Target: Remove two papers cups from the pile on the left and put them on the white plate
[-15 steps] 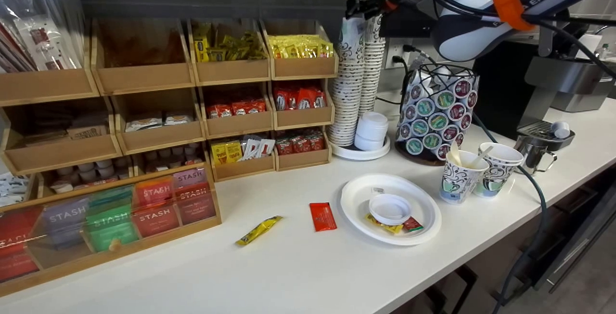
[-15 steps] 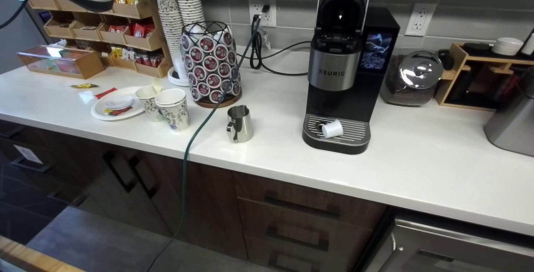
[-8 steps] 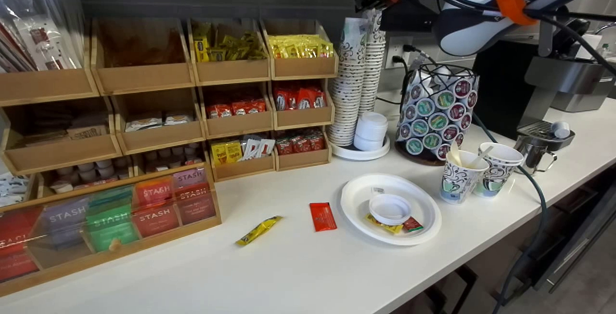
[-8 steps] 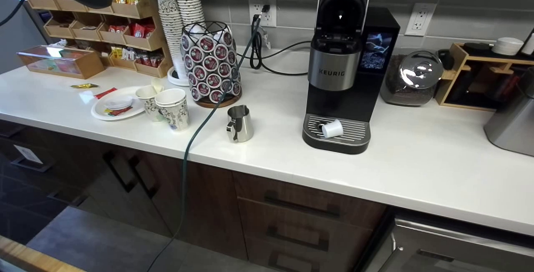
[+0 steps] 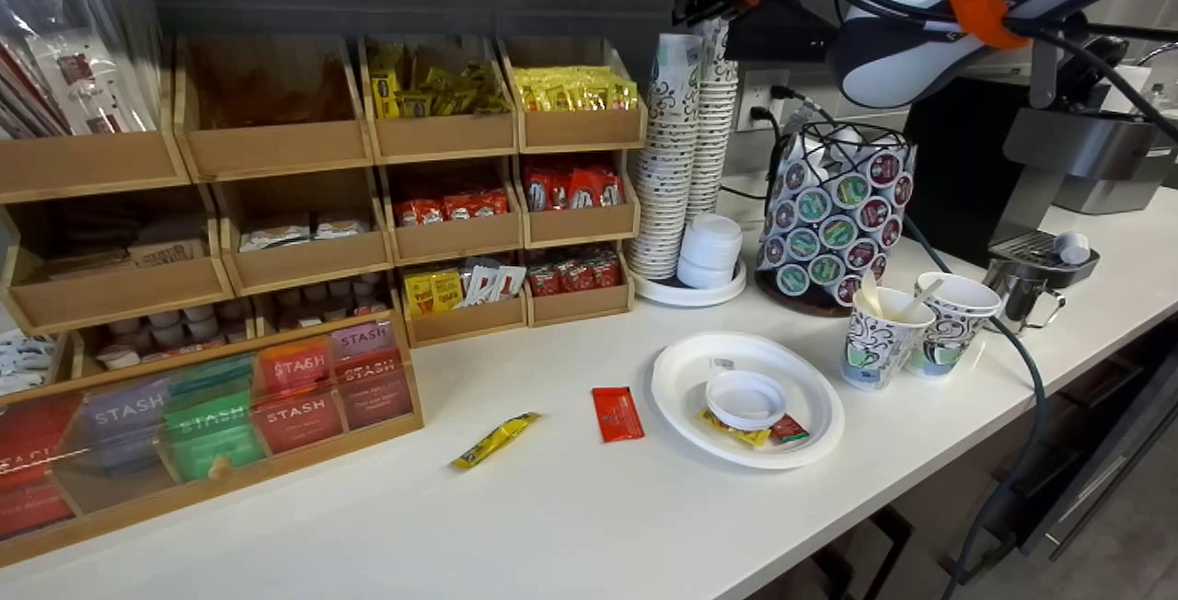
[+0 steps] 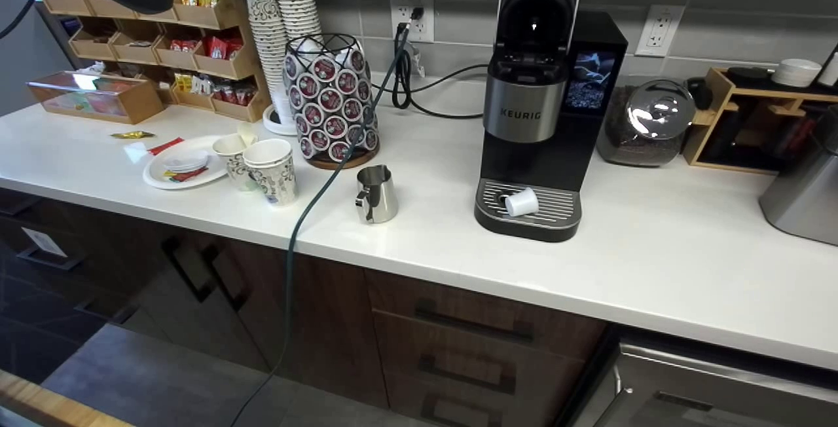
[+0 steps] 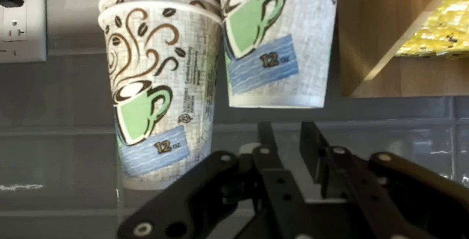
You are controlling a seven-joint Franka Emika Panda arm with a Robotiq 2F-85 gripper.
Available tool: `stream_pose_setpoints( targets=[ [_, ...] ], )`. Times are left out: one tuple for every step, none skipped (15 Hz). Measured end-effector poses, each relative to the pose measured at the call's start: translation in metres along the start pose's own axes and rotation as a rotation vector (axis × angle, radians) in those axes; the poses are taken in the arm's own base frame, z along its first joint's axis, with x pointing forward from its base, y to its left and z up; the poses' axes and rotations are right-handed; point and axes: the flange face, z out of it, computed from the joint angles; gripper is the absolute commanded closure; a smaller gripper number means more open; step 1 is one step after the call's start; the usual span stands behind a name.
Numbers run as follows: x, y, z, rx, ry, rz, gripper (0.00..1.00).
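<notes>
Fingers (image 7: 311, 142) at top of pile (image 5: 668, 158), narrowly parted; top cup (image 7: 280, 41) inverted, whitish, green-mug print, blue patch.

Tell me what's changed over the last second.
The gripper has barely moved and is still at the top of the shorter pile, jaws a little apart, holding nothing. Whether it had gripped anything there before is not clear. Unchanged: the shorter pile shows no visible loss, and the taller column and the white plate are as they were.
</notes>
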Motion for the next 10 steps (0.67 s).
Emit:
stream_pose_setpoints(
  targets=[
    [-0.0012, -0.0030, -0.0001, 0.005, -0.002, 0.000, 0.35],
    [-0.0020, -0.0056, -0.0004, 0.009, -0.003, 0.000, 0.29],
    [-0.0023, -0.0075, -0.0007, 0.012, -0.004, -0.001, 0.20],
    [-0.0024, -0.0089, -0.0009, 0.014, -0.004, -0.002, 0.13],
    [-0.0029, -0.0099, -0.0010, 0.015, -0.005, -0.003, 0.05],
    [-0.0043, -0.0108, -0.0009, 0.017, -0.007, -0.003, 0.01],
    [-0.0061, -0.0113, -0.0006, 0.018, -0.011, -0.002, 0.00],
    [-0.0076, -0.0110, 0.0000, 0.015, -0.015, -0.002, 0.00],
    [-0.0087, -0.0100, 0.0004, 0.012, -0.018, -0.002, 0.00],
    [-0.0092, -0.0085, 0.0007, 0.008, -0.020, -0.002, 0.00]
  ],
)
